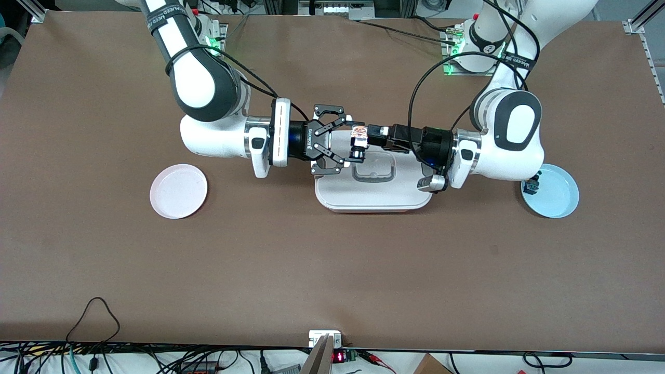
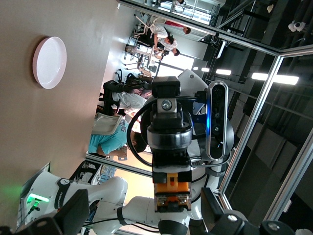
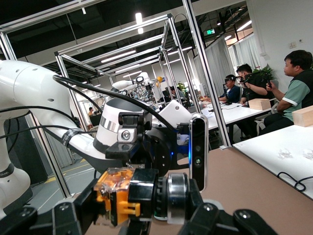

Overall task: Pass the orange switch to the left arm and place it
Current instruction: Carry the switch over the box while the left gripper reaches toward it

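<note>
The orange switch (image 1: pixel 358 140), black with an orange and clear part, hangs in the air over the white box (image 1: pixel 374 198). My left gripper (image 1: pixel 368 136) reaches in from the left arm's end of the table and is wide open. My right gripper (image 1: pixel 346 141) faces it from the right arm's end. Its fingers are shut on the switch, one at each end, and hold it. The switch shows in the left wrist view (image 2: pixel 171 188). In the right wrist view it (image 3: pixel 132 196) lies between my right gripper's (image 3: pixel 151 215) fingers.
A pink plate (image 1: pixel 178 190) lies on the table toward the right arm's end. A light blue plate (image 1: pixel 556 200) lies toward the left arm's end, with a small dark switch (image 1: pixel 533 183) on its rim. The pink plate also shows in the left wrist view (image 2: pixel 49 62).
</note>
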Motion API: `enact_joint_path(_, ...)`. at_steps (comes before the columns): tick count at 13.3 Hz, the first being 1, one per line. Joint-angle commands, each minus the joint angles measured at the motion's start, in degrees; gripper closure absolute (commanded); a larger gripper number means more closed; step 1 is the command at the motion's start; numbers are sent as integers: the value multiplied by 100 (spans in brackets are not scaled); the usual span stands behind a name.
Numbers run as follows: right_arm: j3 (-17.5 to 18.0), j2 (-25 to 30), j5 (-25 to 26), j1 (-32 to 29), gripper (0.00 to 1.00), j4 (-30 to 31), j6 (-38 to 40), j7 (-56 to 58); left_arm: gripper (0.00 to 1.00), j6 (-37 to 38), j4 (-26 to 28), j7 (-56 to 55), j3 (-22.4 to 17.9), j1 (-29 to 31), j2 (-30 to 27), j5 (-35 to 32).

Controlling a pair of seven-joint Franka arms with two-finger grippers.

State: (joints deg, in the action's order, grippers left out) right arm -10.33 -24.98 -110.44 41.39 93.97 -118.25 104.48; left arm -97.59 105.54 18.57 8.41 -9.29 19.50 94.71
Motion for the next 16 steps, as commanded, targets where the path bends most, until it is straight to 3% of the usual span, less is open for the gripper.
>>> enact_joint_path(1, -39, -51, -118, 27, 100, -125, -32, -86, 0, -50, 45, -205, -33, -47, -34, 171)
enact_joint_path(14, -39, -51, -109, 106, 100, -116, -190, -68, 1, -604, -51, -117, -33, -416, 10, 856)
enact_joint_path(16, -31, -51, -109, 106, 100, -116, -190, -51, 10, -612, -43, -108, -33, -425, 10, 927)
